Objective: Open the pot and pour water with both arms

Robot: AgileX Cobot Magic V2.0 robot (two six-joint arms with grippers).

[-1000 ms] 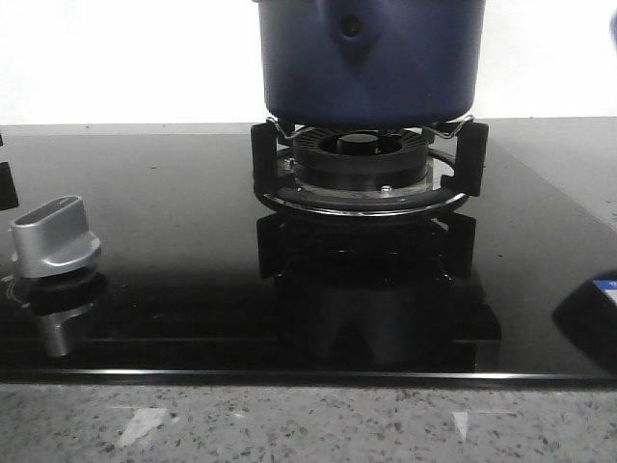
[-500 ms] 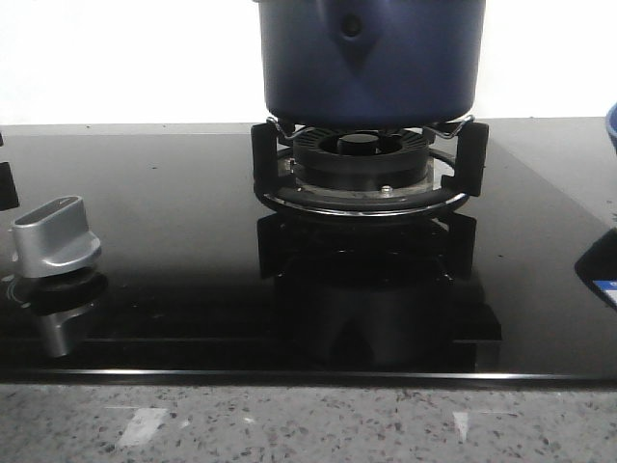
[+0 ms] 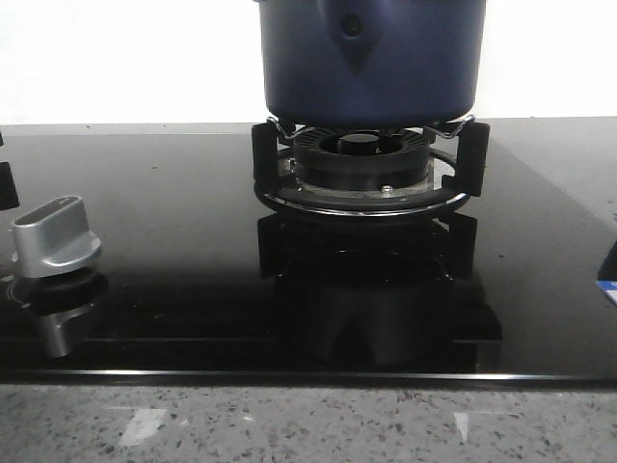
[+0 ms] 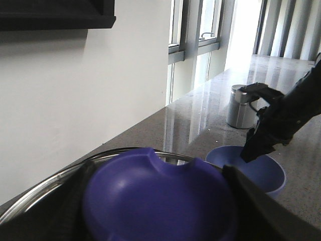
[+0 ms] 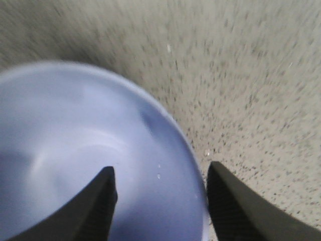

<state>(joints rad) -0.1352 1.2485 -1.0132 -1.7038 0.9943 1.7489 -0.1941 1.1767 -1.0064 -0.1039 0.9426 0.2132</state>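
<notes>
Front view shows dark-blue matte pot (image 3: 371, 60) sitting on burner grate (image 3: 366, 164), pointed handle mount facing camera; right gripper (image 5: 159, 198) spread astride blue bowl (image 5: 75, 155) rim, left gripper state unclear.

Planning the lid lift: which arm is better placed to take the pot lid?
Left. The left gripper already has its fingers either side of the lid's blue knob. The right gripper is off at the blue bowl, straddling its rim.
</notes>
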